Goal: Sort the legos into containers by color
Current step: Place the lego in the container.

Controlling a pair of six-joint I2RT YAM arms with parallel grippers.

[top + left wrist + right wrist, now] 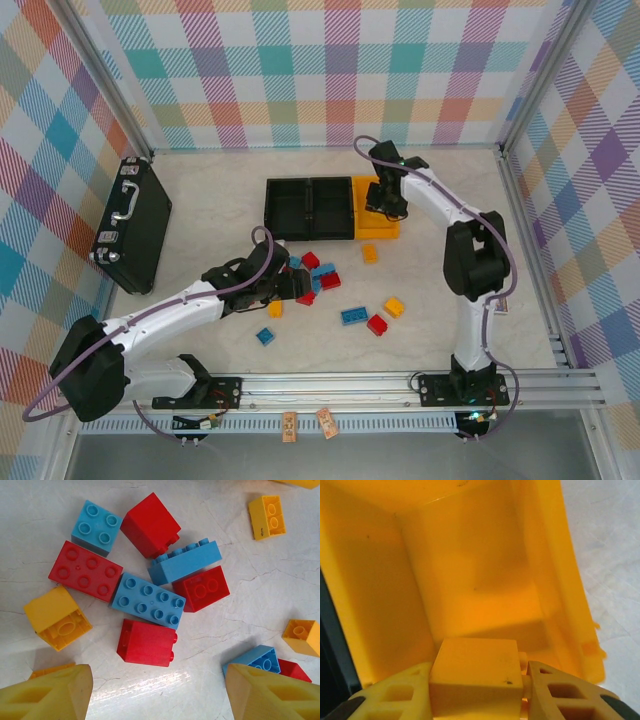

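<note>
Right pincer [479, 686]: clamped on a yellow brick [474, 662], one finger on the studs, the other on the underside. Just beyond and below it is the open yellow bin [370, 580]. The walls and floor I can see are bare. From overhead the right pincer [384, 203] hangs over that yellow bin [378, 230]. The two black bins [308, 206] are joined on beside it. They look empty, though their dark floors are hard to read.

Left pincer [157, 676]: fingers spread wide, nothing between them, pointing down at the table [240, 605]. Just ahead of the gap a red brick [147, 642] lies on its side. Beyond it is a long blue brick [148, 600], touching it or nearly so, then more red and blue packed tight. An overturned yellow brick [57, 617] sits ahead of one finger. Another long blue brick [255, 657] is partly hidden behind the other fingertip [260, 692].

Stage, as I judge it: early. One yellow brick is about to be dropped, and nearly all the legos are on the table.

What could go wrong:
- Right side: the brick sits near the bin's near wall in the wrist view. If released there it may clip the rim and tumble out, or fall into the neighbouring black bin.
- Left side: the pile is crowded. Descending as aimed, one finger could land on the partly hidden blue brick instead of the table.
- Closing on the red brick may drag the long blue brick along, giving a two-colour grab or scattering the cluster.
- The red brick lies on its side, so the smooth faces may slip or twist in the grip.
</note>
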